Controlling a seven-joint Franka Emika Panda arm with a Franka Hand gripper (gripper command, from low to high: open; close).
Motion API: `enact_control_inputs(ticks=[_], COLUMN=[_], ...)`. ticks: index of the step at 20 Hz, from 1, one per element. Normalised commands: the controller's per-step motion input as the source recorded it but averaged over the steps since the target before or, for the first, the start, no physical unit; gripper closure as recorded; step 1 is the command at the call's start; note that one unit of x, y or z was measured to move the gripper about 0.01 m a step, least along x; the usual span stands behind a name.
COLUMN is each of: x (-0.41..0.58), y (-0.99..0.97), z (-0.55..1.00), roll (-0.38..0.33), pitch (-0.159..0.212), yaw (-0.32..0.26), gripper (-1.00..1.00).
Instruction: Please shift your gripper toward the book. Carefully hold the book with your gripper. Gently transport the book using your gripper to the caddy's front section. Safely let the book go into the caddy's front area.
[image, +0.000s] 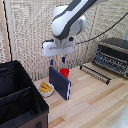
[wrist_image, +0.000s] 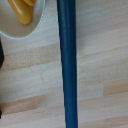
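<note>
Two blue-tipped fingers (image: 51, 62) are hanging spread apart, so the jaws of the gripper (image: 57, 61) are standing open and pinching nothing, just above the book (image: 60, 83). The book is standing upright on its edge on the counter (image: 95, 100), and the gripper is hovering over its top edge without touching it. In the wrist view the book (wrist_image: 68, 65) is showing as a thin dark strip running through the middle of the picture, which suggests the jaws are lined up to straddle it.

Just beside the book, on the exterior view's left, a bowl (image: 46, 89) of yellow food is sitting; a red cup (image: 64, 73) is standing right behind the book. The caddy (image: 20, 100) is resting further to the exterior view's left of the book, its compartments open. A toaster oven (image: 112, 55) is sitting well apart from the book, on the exterior view's right.

The likely trouble: the book is balancing on a narrow edge, so a fingertip descending off-centre could be tipping it over, onto the bowl or cup. A shallow pinch could also be letting the thin book swing or slip on the way to the caddy.
</note>
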Motion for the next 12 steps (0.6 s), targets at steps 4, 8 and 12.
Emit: enact_control_inputs(ticks=[4, 8, 12], x=[0.225, 0.187, 0.156], y=[-0.03, 0.00, -0.04], z=[-0.37, -0.29, -0.26], roll=[0.000, 0.000, 0.000], pitch=[0.023, 0.021, 0.001], yaw=[0.069, 0.075, 0.084], gripper=[-1.00, -1.00, -1.00])
